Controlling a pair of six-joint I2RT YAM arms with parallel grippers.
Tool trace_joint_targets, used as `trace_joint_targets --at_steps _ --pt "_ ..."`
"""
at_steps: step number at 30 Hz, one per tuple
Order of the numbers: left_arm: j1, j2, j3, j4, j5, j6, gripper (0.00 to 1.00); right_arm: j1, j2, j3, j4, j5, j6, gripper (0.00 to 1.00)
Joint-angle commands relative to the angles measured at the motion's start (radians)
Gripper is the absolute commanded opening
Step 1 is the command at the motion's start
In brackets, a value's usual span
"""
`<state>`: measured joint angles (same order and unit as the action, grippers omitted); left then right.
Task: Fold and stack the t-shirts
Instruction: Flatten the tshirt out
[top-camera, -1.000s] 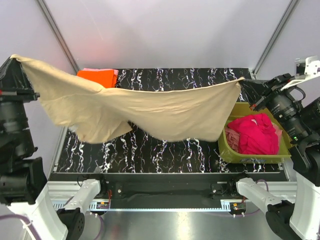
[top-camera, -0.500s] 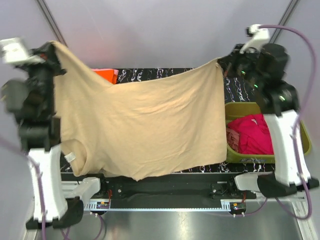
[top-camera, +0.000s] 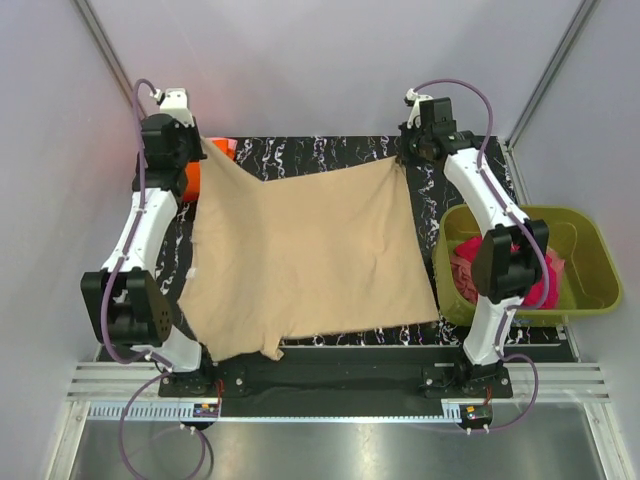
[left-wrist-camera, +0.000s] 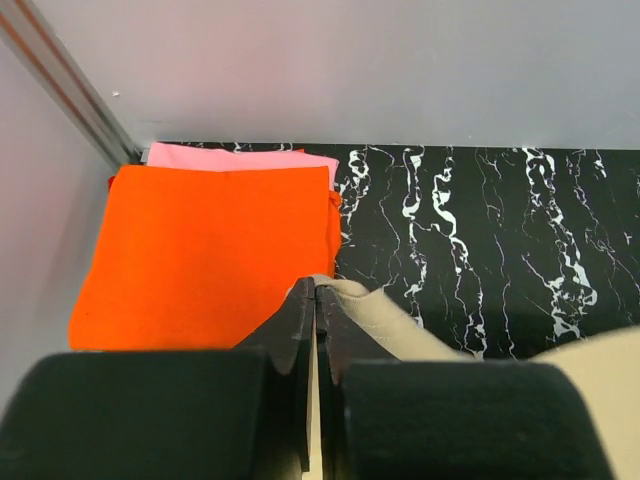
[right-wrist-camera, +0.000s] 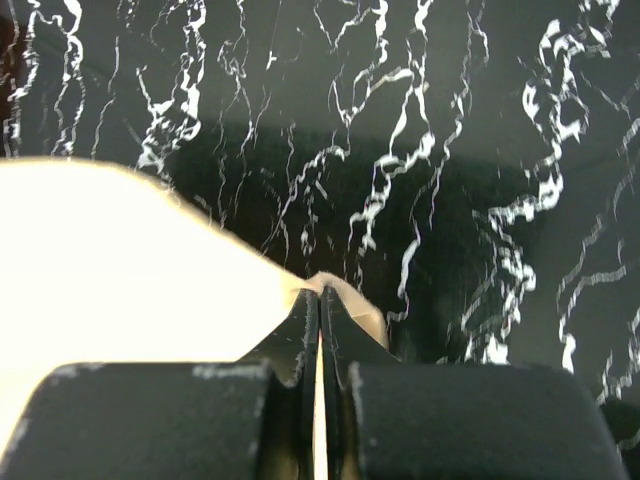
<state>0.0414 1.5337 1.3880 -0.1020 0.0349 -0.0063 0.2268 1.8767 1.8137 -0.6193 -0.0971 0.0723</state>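
left gripper (left-wrist-camera: 315, 292) and right gripper (right-wrist-camera: 320, 292) were clamped shut on far corners of the tan t-shirt (top-camera: 300, 250); lowering both evenly, cloth taut, looked the way to lay it flat

No words, numbers, brands or signs can be read in any view. The tan shirt (top-camera: 300, 250) and the orange shirt (left-wrist-camera: 200, 250) are plain. Any marks on the tub (top-camera: 590, 262) or on the small boards (top-camera: 207, 408) on the rail (top-camera: 320, 416) below the worktop (top-camera: 320, 152) are too small to read.
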Motion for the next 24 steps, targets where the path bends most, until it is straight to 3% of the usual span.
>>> trace_joint_targets --at_steps 1,13,21,24 --pt "0.002 -0.011 0.017 0.166 0.011 -0.014 0.0 -0.003 0.03 0.104 0.084 -0.001 -0.046 0.0" --pt "0.002 -0.03 -0.162 0.082 -0.073 0.031 0.0 -0.003 0.097 -0.017 0.173 0.146 -0.212 0.0" --pt "0.002 -0.113 -0.237 0.025 -0.109 -0.034 0.0 -0.003 0.189 0.041 0.23 0.299 -0.287 0.0" --pt "0.002 -0.17 -0.227 -0.027 -0.136 -0.041 0.0 -0.001 0.188 0.108 0.15 0.33 -0.247 0.0"
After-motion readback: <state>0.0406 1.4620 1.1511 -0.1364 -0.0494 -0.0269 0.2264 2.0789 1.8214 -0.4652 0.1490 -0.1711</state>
